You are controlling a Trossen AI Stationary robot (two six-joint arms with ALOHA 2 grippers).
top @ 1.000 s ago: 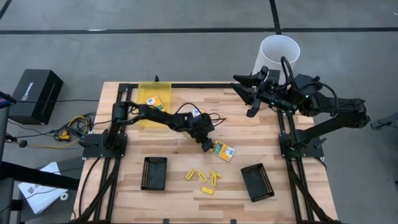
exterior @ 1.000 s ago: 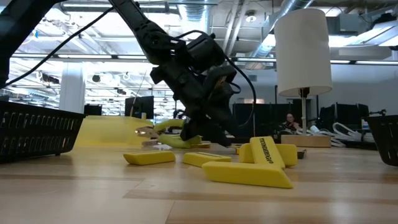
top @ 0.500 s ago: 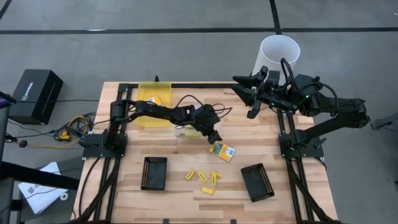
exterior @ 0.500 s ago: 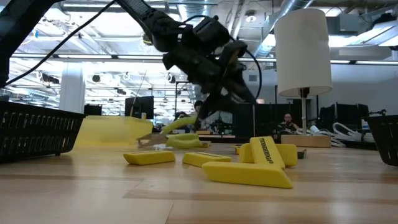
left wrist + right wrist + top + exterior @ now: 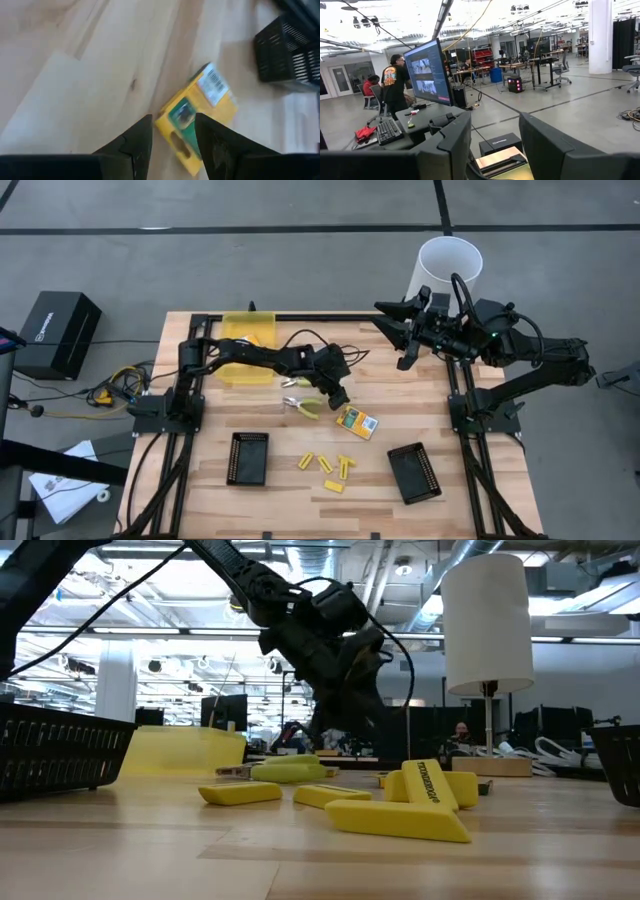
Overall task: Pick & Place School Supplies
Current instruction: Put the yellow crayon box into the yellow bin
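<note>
On the left, a black tray point(image 5: 248, 458) sits on the table point(image 5: 190, 500) near the front edge, well left of and nearer the front than the left gripper point(image 5: 338, 397). A translucent yellow container point(image 5: 247, 346) stands at the back, far behind and to the left of that gripper, with a flat packet point(image 5: 249, 345) lying inside it.

The pliers point(image 5: 303, 406) lie flat on the wood just left of the left gripper, apart from its fingers: a small tool with yellow-green handles and a bare metal nose. From table height they show as a low green-yellow shape point(image 5: 288, 771) lying under the raised arm.

The left gripper hangs over mid-table, its two dark fingers point(image 5: 135, 145) parted with nothing between them. Just beyond its tips lies a second packet point(image 5: 357, 422), a flat yellow card with a green panel and a white barcode label point(image 5: 197, 117), set askew to the wood grain.

Nearer the front than the gripper, five stubby yellow pieces point(image 5: 327, 468) are scattered close together. To their right a second black tray point(image 5: 413, 473) lies tilted.

The right gripper point(image 5: 398, 332) is held aloft at the table's back right corner, beside a white lampshade point(image 5: 446, 268), fingers parted and empty.
</note>
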